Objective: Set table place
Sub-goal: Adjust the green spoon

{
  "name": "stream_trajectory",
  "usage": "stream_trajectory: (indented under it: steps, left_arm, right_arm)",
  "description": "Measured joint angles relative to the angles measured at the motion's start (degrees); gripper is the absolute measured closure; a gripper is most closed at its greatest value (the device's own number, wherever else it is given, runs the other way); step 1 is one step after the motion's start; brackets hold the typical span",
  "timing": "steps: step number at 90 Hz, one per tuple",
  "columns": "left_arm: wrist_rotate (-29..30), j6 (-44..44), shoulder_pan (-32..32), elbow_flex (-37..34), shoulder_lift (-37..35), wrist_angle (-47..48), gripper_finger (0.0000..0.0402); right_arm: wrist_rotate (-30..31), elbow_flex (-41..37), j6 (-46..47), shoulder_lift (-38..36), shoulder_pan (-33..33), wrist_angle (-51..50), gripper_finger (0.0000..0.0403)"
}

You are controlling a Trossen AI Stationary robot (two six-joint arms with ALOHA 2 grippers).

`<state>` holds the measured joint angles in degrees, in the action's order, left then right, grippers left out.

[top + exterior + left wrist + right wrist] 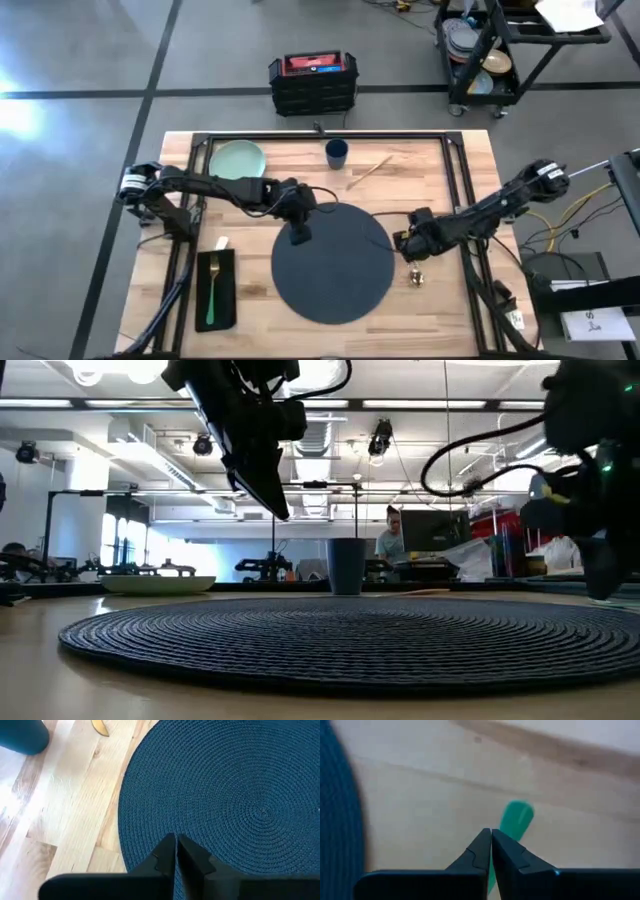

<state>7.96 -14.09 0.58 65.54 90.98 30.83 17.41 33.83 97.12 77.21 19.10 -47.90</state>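
We see a round placemat (333,265) of dark grey cord wound in tight concentric rings, lying flat near the middle of the table (450,175), a pale wood plank top with visible grain and a black metal rail frame. The left gripper (299,236) hangs well above the placemat's far left edge; in the left wrist view its two dark fingers (165,857) are pressed together with nothing between them. The right gripper (414,262) is low over the bare wood just beside the placemat's right edge. In the right wrist view its fingers (482,851) meet tip to tip, and a blurred green handle (516,820) shows right behind them; we cannot tell whether they grip it. A small gold-coloured piece (417,277) lies on the wood directly under that gripper.

At the front left a black cloth napkin (216,290) lies as a long rectangle, with a gold fork with a green handle (212,293) on top. The smooth pale green plate (237,160) sits at the far left, the small dark blue cup (336,152) stands upright at the far middle, and a thin gold utensil (369,171) lies slanted just right of the cup.

Beyond the table the floor is grey with dark seams. A black crate with a red top (312,80) stands there, and a black wheeled cart (500,50) holds stacked dishes. The low view shows ceiling strip lights, monitors and a person (390,535) far off. No writing is legible to us.
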Motion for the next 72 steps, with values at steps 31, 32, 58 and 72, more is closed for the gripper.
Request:
stream_trajectory:
  steps: [31, 32, 58, 72]
  left_arm:
    - [-0.2, -0.6, 0.0, 0.0, 0.0, 0.0, 0.0399]
    - [-0.6, -0.6, 0.0, 0.0, 0.0, 0.0, 0.0399]
    - [-24.0, 6.1, -1.6, 0.0, 3.1, -17.8, 0.0401]
    - [-23.9, 0.1, -1.7, -0.1, 7.0, -20.5, 0.0401]
  right_arm:
    - [-1.0, -2.2, -13.0, -0.9, -8.5, 2.1, 0.0403]
    - [-1.1, -2.3, -13.2, -1.0, -8.6, 2.2, 0.0403]
    - [-2.5, -2.5, -15.9, -3.7, -8.7, 1.9, 0.0403]
    - [-5.9, -2.8, -19.4, -4.8, -8.6, 1.0, 0.0403]
